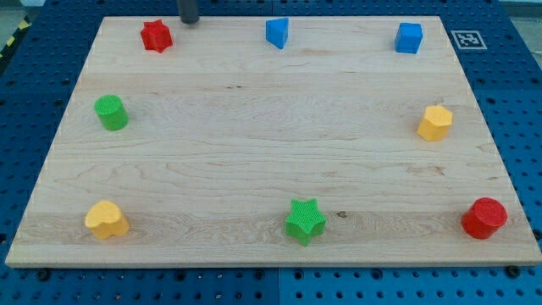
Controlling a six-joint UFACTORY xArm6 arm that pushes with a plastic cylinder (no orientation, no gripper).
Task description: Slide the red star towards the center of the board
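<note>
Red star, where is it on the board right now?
The red star sits near the board's top-left corner in the camera view, just left of my tip and above the green cylinder.

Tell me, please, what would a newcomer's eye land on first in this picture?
Probably the ring of bright blocks around the pale wooden board, whose middle holds nothing: the red star at the view's top left, the green star at the bottom centre, the red cylinder at the bottom right. Next, my tip, at the top edge just right of the red star, apart from it.
</note>
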